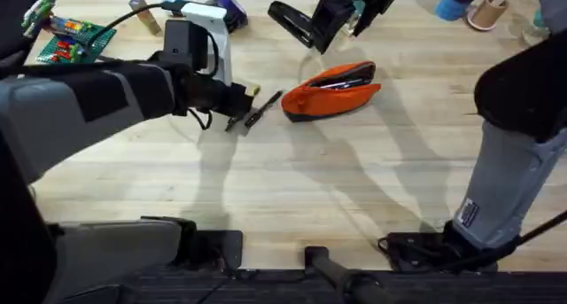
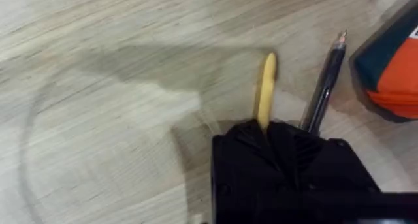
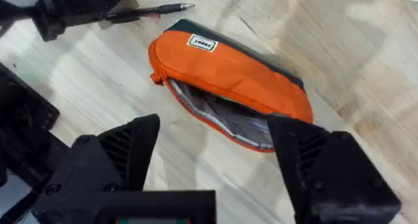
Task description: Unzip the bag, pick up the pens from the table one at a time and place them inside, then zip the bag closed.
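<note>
My left hand [image 1: 237, 109] sits over the pens [image 1: 262, 109] on the worktop [image 1: 292, 189]; the bag [image 1: 332, 91] lies just right.

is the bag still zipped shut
No, in the right wrist view the bag gapes open along its zipper, showing the grey lining inside.

Bright, even overhead light casts soft arm shadows on the table [image 1: 292, 189]; near arms blur.

Rear of the yellow pen [image 2: 266, 93] under the left gripper [image 2: 277, 136]; grip perhaps closed.
</note>
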